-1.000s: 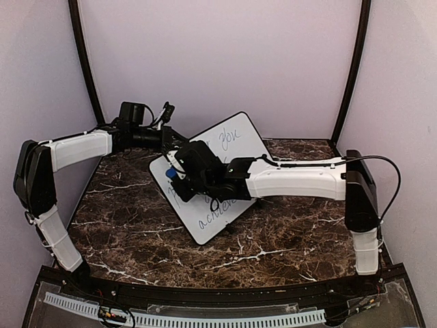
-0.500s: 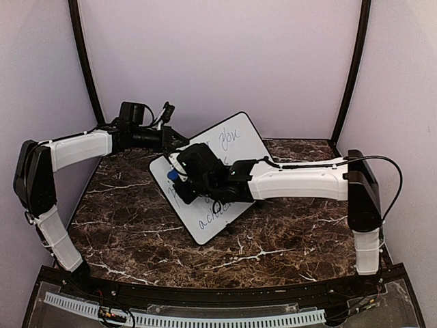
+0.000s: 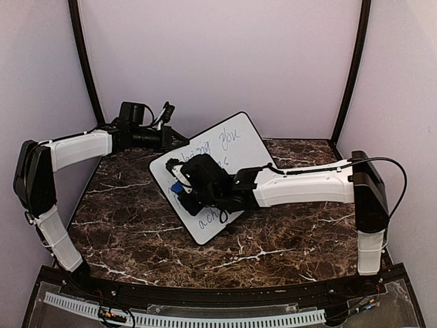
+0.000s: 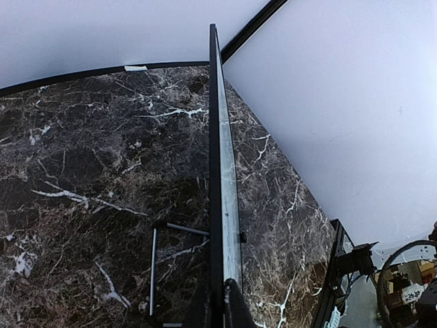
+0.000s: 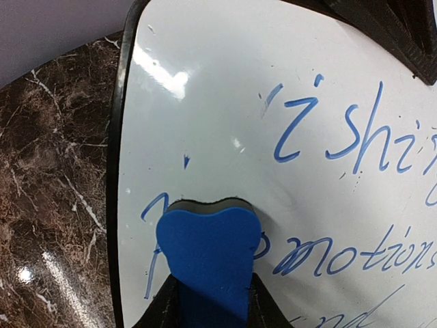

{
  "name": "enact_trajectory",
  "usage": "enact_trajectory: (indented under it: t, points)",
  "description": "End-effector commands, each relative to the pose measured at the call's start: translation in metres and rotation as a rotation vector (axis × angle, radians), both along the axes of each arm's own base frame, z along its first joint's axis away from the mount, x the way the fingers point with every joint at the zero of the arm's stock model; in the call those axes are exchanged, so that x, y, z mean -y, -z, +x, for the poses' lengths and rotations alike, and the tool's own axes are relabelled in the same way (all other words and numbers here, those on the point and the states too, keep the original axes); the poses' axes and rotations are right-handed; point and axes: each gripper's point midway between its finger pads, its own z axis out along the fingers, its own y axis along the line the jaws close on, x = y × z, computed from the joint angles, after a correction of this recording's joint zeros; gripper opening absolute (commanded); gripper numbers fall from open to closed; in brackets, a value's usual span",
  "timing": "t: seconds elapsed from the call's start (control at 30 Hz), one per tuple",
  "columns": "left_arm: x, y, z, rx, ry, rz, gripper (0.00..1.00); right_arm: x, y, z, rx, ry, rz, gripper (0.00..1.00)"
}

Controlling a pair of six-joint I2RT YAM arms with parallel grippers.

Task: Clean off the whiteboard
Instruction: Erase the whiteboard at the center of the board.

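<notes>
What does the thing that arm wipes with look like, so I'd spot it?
Start at the dark marble table, then the black-framed whiteboard at its far middle. Against the board's left side, clamped in the right gripper, is the eraser: a small bright-blue block, unlike the thin blue handwriting beside it.

Left pincer [image 4: 220, 299] clamped, right pincer [image 5: 212, 301] gripping

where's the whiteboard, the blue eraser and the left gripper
whiteboard [image 5: 205, 116], right wrist view, bare white face
blue eraser [image 5: 208, 249], right wrist view, middle of blue pad
left gripper [image 4: 220, 307], left wrist view, between its fingertips
</notes>
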Motion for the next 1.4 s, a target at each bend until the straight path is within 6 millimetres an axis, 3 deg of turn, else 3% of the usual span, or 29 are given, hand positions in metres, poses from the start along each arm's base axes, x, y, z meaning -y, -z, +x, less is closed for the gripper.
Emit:
enact_trajectory:
  t: [0.0, 0.2, 0.37, 0.87, 1.37]
  points:
    - [0.004, -0.013, -0.015, 0.021, 0.026, -0.012, 0.00, -0.008, -0.004, 0.008, 0.015, 0.011, 0.000, 0.28]
    - [0.003, -0.013, -0.015, 0.023, 0.026, -0.010, 0.00, -0.027, -0.024, 0.028, 0.042, 0.012, 0.042, 0.28]
    - [0.003, -0.011, -0.014, 0.021, 0.024, -0.006, 0.00, -0.031, -0.024, 0.036, 0.034, 0.012, 0.051, 0.28]
    - [0.003, -0.013, -0.014, 0.025, 0.023, -0.008, 0.00, 0.024, 0.010, 0.030, -0.045, 0.081, 0.018, 0.28]
    - [0.003, -0.015, -0.016, 0.031, 0.027, -0.011, 0.00, -0.012, -0.021, 0.060, 0.004, 0.057, 0.066, 0.28]
